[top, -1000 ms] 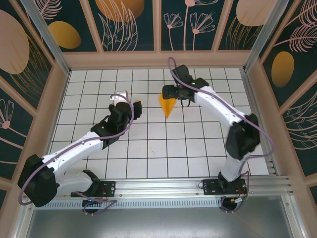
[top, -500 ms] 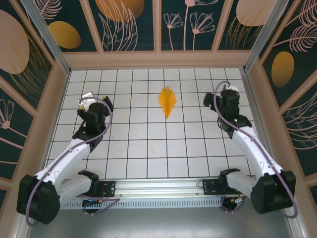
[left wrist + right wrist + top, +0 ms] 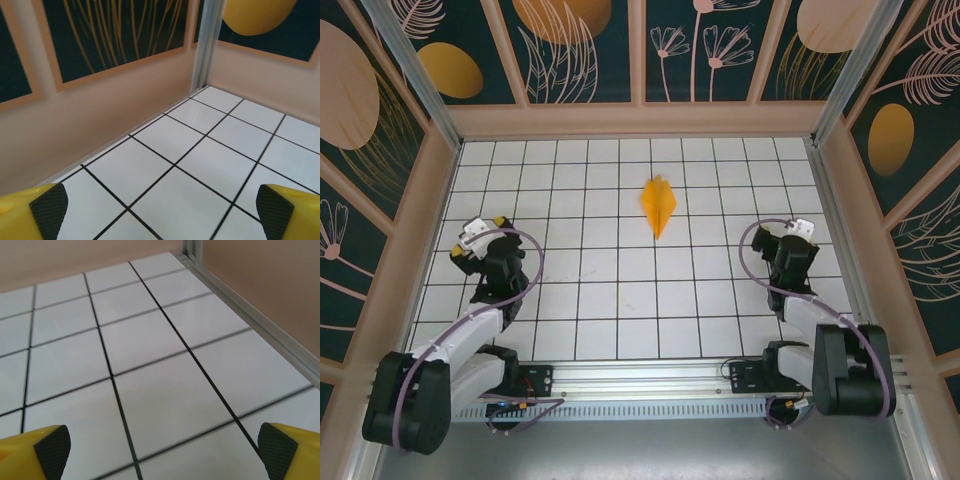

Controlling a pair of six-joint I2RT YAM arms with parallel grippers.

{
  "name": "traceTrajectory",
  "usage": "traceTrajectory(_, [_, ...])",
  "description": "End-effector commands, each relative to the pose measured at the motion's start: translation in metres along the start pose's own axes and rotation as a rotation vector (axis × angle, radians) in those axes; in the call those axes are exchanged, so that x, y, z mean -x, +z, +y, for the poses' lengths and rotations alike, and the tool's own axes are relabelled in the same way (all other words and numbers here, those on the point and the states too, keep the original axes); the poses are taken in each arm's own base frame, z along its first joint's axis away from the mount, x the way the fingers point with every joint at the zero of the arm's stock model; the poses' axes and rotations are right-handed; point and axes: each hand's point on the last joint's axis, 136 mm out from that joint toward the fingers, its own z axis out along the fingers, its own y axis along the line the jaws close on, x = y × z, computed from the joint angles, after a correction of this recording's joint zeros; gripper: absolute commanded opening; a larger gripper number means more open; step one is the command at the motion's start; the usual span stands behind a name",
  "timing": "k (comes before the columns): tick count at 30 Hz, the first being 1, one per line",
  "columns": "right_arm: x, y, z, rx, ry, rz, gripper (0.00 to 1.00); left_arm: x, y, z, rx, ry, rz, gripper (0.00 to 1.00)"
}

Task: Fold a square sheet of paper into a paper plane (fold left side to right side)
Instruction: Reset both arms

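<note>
Two grippers stand open and empty. The left gripper [image 3: 478, 234] sits well to the left of the paper plane [image 3: 659, 205] and nearer the arm bases. In its wrist view its black pads [image 3: 49, 210] are spread wide over bare tiles. The plane lies flat on the white gridded table [image 3: 620, 300], its point aimed at the bases, touched by nothing. It is probably very light and thin. Its folds likely stiffen it, yet it should crush easily and slide on the smooth tiles. A gentle pinch along the thicker centre crease near the wide end looks safest. The right gripper [image 3: 798, 232] sits well to the right of the plane, jaws equally wide.
</note>
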Motion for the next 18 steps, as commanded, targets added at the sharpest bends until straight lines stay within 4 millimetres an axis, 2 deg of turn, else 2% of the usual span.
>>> traceTrajectory(1, [0.043, 0.001, 0.022, 0.117, -0.01, -0.215, 0.99, 0.012, 0.002, 0.0, -0.039, -0.089, -0.082, 0.99])
traceTrajectory(7, [0.035, 0.013, 0.049, 0.251, -0.049, -0.225, 0.99, 0.005, 0.007, -0.005, -0.067, -0.044, -0.111, 0.99])
traceTrajectory(11, [0.02, 0.018, 0.052, 0.287, -0.065, -0.204, 0.99, -0.001, 0.01, -0.014, -0.109, 0.0, -0.137, 0.98])
traceTrajectory(14, [0.02, 0.024, 0.049, 0.285, -0.043, -0.184, 0.99, 0.004, 0.009, -0.022, -0.161, 0.0, -0.179, 0.99])
traceTrajectory(18, [0.021, 0.024, 0.048, 0.295, -0.033, -0.181, 0.99, -0.004, 0.013, -0.041, -0.247, 0.028, -0.178, 0.99])
